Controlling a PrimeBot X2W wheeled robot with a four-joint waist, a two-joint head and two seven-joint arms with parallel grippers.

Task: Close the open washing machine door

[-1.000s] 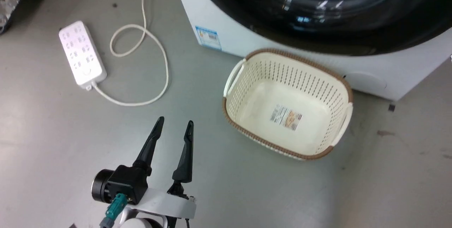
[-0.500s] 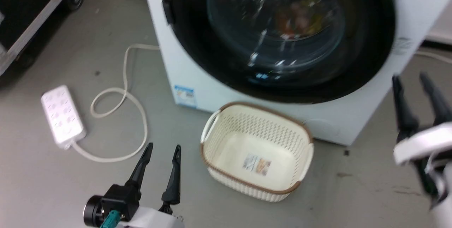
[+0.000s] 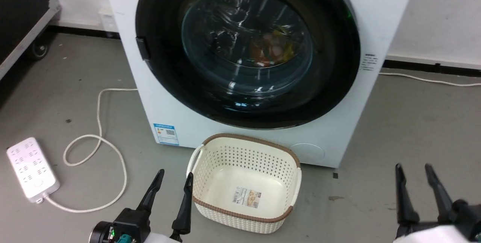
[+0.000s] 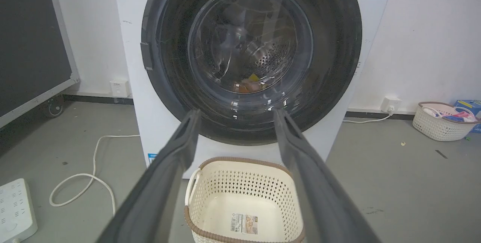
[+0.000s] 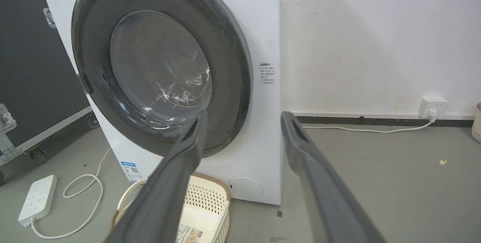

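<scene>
Black-rimmed washing machine door [image 3: 246, 47] looks shut; our left hand [image 3: 175, 174] and right hand [image 3: 413, 166], fingers apart, need only confirm the latch.

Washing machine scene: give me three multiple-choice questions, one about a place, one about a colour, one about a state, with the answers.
1. Where does the basket stand?
A) on the floor in front of the washing machine
B) on top of the machine
C) inside the machine

2. What colour is the rim of the door?
A) white
B) black
C) red

3. How is the left gripper?
A) shut on a cloth
B) shut on the basket
C) open, holding nothing

Answers: 1 A, it sits on the grey floor just below the door. 2 B, the wide ring is glossy black. 3 C, its jaws stand apart with nothing between them.
</scene>
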